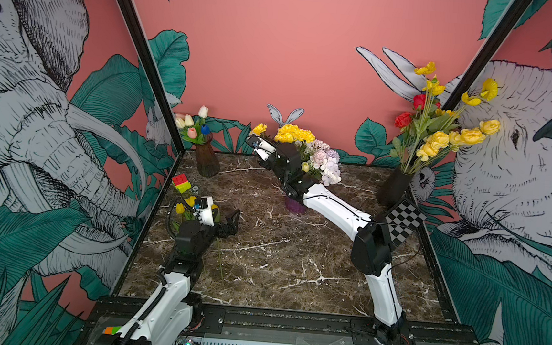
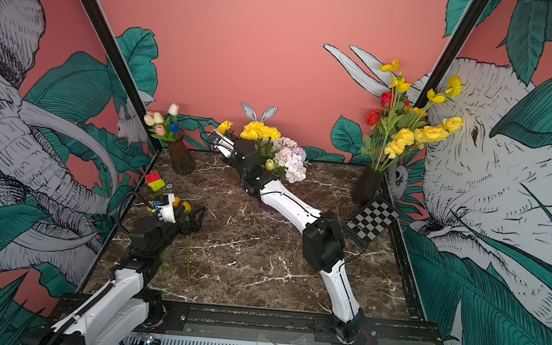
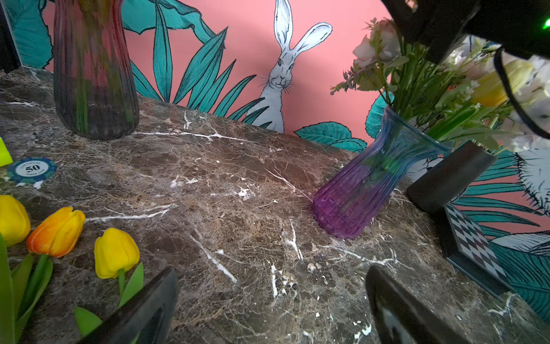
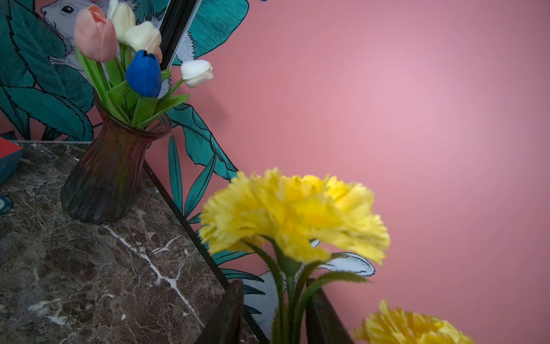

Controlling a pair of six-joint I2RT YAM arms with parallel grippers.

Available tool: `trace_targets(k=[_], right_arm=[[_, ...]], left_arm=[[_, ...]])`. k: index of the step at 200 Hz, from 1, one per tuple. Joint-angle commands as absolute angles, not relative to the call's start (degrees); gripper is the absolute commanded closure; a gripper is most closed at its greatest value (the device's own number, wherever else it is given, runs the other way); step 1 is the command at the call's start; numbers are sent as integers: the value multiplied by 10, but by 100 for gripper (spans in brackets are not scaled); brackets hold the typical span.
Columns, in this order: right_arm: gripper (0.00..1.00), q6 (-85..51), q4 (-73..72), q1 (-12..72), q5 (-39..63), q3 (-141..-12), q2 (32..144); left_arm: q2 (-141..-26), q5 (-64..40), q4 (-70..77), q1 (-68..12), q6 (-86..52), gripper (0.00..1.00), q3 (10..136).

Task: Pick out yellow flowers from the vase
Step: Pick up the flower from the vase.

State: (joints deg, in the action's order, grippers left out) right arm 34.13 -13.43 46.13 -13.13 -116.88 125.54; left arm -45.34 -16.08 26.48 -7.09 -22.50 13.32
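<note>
Right wrist: fingers [image 4: 229,315] flank carnation stem [image 4: 287,297]; arm [image 1: 335,208] [image 2: 286,201] outstretched in both top views.

The left arm [image 1: 171,293] lies low along the desk's left edge, its gripper [image 3: 268,312] well above the desk, fingers [image 3: 143,309] spread wide. The right arm [image 1: 336,205] stretches from the front right corner toward the back edge's middle, its raised gripper [image 4: 275,289] tilted up, fingers [image 4: 229,312] narrowly apart.

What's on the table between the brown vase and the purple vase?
Nothing. The left wrist view shows only bare marble table between the brown vase and the purple vase.
</note>
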Motion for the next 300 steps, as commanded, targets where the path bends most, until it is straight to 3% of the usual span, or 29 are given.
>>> trace_targets(k=[1,24,191,223,252,300], right_arm=[[73,333,-163,464,-142,-1193,1254],[78,309,-170,464,-138,-1191,1239],[81,80,-220,449,-81,-1101,1089],[83,51,-218,446,-64,-1090,1062],[83,35,-223,446,-59,-1069,1035],[83,12,-223,445,-47,-1036,992]], left_arm=[[-448,-167,265,-74,-225,1,133],[-450,-169,265,-75,-226,1,134],[-457,-187,275,-77,-230,1,142],[-474,-192,251,-109,-220,1,189],[-484,-132,221,-181,-172,1,248],[-611,-155,289,-215,-135,6,354]])
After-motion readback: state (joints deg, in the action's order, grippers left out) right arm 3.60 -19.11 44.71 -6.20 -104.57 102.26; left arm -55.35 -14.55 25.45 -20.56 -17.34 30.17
